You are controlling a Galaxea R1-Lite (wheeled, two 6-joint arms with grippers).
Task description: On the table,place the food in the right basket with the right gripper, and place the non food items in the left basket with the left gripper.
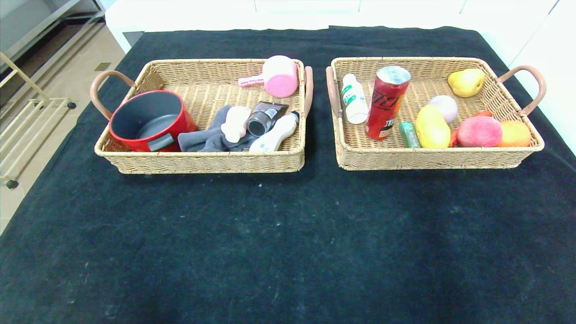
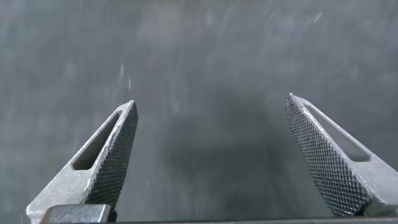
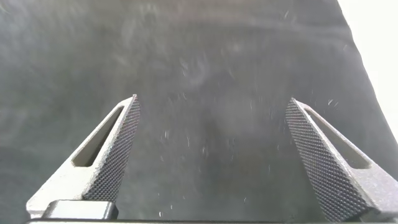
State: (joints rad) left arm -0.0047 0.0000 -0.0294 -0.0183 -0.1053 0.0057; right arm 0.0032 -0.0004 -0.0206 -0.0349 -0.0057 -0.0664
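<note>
The small white bottle [image 1: 354, 98], the tall red can [image 1: 387, 102] and the pink-red peach [image 1: 479, 131] lie in the right basket [image 1: 432, 158]. The pale pink tube [image 1: 236, 122], the dark tube with grey cap [image 1: 265, 118] and the white curvy bottle [image 1: 275, 132] lie in the left basket [image 1: 202, 163]. My left gripper [image 2: 211, 99] is open and empty over bare black cloth. My right gripper [image 3: 214, 98] is open and empty over the cloth too. Neither gripper shows in the head view.
The left basket also holds a red pot [image 1: 148, 119], a grey cloth [image 1: 204, 137] and a pink scoop [image 1: 279, 76]. The right basket also holds a mango [image 1: 432, 126], a pear [image 1: 466, 82] and an orange fruit [image 1: 515, 133]. The black table [image 1: 288, 234] spreads in front of both baskets.
</note>
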